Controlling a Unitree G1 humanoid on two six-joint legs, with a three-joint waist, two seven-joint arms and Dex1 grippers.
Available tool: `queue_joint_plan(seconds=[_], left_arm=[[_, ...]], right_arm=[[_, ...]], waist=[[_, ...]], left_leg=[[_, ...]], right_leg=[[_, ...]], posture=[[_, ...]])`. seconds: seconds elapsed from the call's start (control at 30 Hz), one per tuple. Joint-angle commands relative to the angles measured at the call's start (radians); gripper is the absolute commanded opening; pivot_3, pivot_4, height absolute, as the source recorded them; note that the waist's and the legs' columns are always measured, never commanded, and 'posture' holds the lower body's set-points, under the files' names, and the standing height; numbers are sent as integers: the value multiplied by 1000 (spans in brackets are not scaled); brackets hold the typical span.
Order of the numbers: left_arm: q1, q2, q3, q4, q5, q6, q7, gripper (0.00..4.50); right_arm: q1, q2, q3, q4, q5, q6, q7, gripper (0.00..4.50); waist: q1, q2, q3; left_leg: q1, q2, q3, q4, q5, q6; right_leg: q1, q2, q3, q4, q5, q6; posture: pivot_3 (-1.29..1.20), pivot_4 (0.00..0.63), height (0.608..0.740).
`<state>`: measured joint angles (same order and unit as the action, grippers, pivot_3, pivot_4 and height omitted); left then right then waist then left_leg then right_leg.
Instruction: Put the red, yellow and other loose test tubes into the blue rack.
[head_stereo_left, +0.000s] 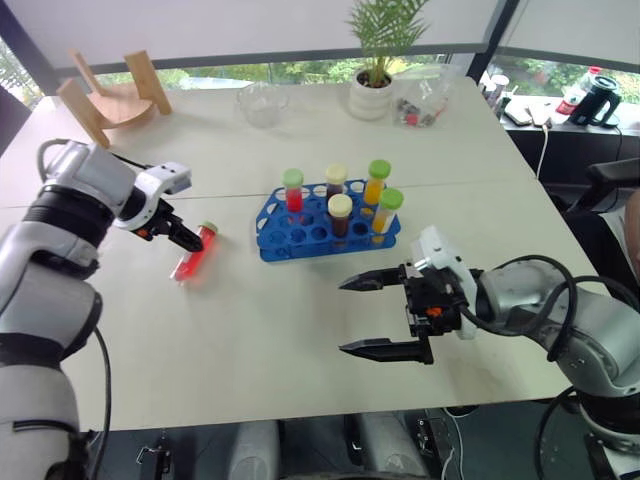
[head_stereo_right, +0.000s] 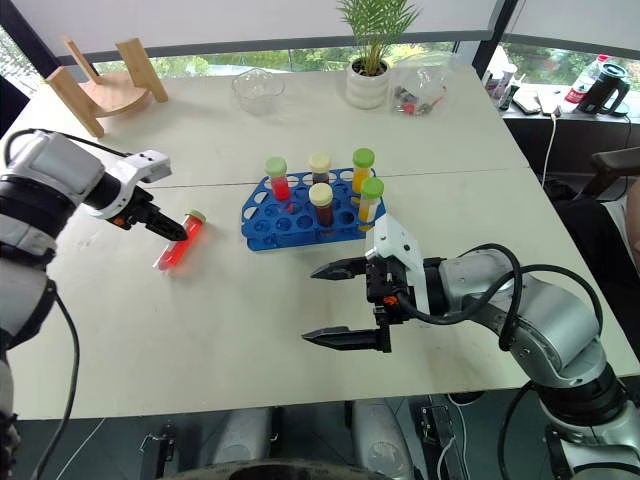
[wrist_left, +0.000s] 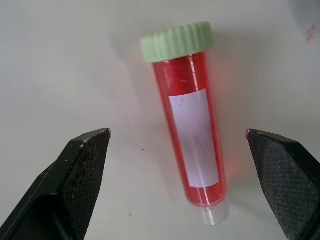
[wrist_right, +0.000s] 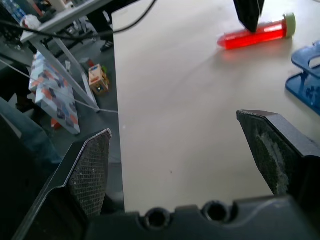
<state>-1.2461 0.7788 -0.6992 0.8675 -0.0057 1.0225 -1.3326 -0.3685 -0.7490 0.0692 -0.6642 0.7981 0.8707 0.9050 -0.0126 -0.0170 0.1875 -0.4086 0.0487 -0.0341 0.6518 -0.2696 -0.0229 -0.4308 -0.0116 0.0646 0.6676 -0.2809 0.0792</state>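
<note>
A red test tube (head_stereo_left: 194, 256) with a pale green cap lies flat on the white table, left of the blue rack (head_stereo_left: 300, 237). My left gripper (head_stereo_left: 184, 239) points down just over it, open, with the tube (wrist_left: 192, 140) lying between the two fingers (wrist_left: 85, 170) and untouched. In the rack stand several capped tubes: a red one (head_stereo_left: 293, 191), two dark ones (head_stereo_left: 340, 216) and two yellow-orange ones (head_stereo_left: 387, 212). My right gripper (head_stereo_left: 346, 316) hovers open and empty in front of the rack, pointing left.
At the back of the table are a wooden stand (head_stereo_left: 108, 95), a glass bowl (head_stereo_left: 262, 103), a potted plant (head_stereo_left: 373, 80) and a clear bag (head_stereo_left: 425, 100). A black jug (head_stereo_left: 598, 100) stands on a side counter at the right.
</note>
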Motion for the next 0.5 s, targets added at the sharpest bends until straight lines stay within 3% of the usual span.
queue_joint_plan(seconds=[0.03,0.1,0.2,0.33,0.4,0.5], left_arm=[[-24,-51,27,72,53,-51,16,4500],[-27,-82,41,114,71,-67,16,4500],[-23,-132,52,177,107,-88,40,3664],[-10,-147,74,186,146,-172,13,1652],[-12,-154,93,189,152,-157,7,878],[-16,-122,278,153,71,-250,113,846]], right_arm=[[-13,20,-14,-20,1,-20,-40,4441],[-10,27,-15,-23,4,-20,-55,4441],[10,28,-30,-37,16,-14,-84,4500],[21,16,-38,-33,19,-23,-86,4500],[33,7,-48,-30,15,-32,-80,4500],[63,-7,-90,-22,-1,-52,-90,4500]], waist=[[0,0,0],[0,0,0],[1,1,-1],[1,1,-1],[3,1,-1],[5,1,-1]], left_leg=[[0,0,0,0,0,0],[1,0,0,1,0,0],[2,0,0,1,0,0],[2,0,0,2,0,0],[2,-1,0,2,0,0],[2,-1,-1,2,0,0]], right_leg=[[0,0,0,0,0,0],[1,0,0,0,0,0],[2,0,0,1,0,0],[3,0,0,2,0,0],[3,0,0,2,0,0],[3,-1,0,2,0,0]], posture=[[0,150,740],[0,150,740],[0,150,740],[0,150,740],[0,150,740],[0,150,740]])
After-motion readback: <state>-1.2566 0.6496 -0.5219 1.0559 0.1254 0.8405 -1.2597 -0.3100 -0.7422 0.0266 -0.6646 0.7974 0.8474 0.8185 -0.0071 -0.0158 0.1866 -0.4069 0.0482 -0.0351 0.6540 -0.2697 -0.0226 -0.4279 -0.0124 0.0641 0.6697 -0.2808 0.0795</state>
